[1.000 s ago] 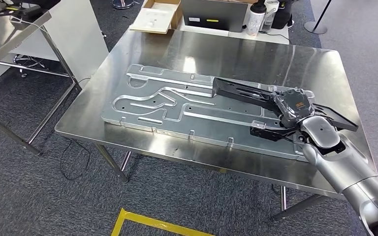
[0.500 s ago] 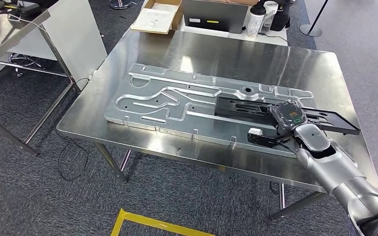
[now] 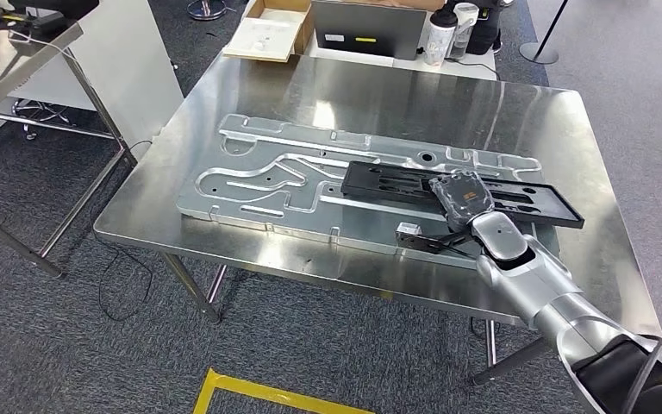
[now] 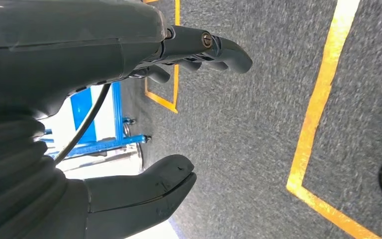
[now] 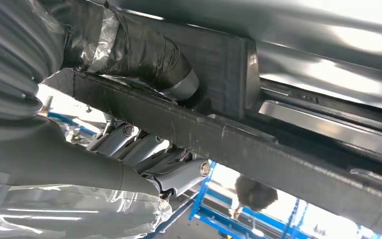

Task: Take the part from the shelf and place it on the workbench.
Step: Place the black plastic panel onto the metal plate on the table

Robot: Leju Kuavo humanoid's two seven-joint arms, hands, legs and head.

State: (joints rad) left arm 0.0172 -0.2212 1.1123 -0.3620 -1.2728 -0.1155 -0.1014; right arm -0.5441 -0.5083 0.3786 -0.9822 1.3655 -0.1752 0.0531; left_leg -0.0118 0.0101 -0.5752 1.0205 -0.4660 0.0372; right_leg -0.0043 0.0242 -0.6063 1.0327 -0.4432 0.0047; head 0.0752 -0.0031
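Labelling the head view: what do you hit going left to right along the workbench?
Bare workbench top → silver metal plate → black part → right hand gripping that part.

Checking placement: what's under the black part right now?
Under the black part lies the grooved aluminium plate on the steel workbench. The right hand grips the part; whether it rests flat is hidden.

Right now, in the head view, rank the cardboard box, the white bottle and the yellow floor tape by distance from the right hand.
1. White bottle, past the table's far edge.
2. Yellow floor tape, near left, on the carpet.
3. Cardboard box, far left.
Right hand holds the black part.
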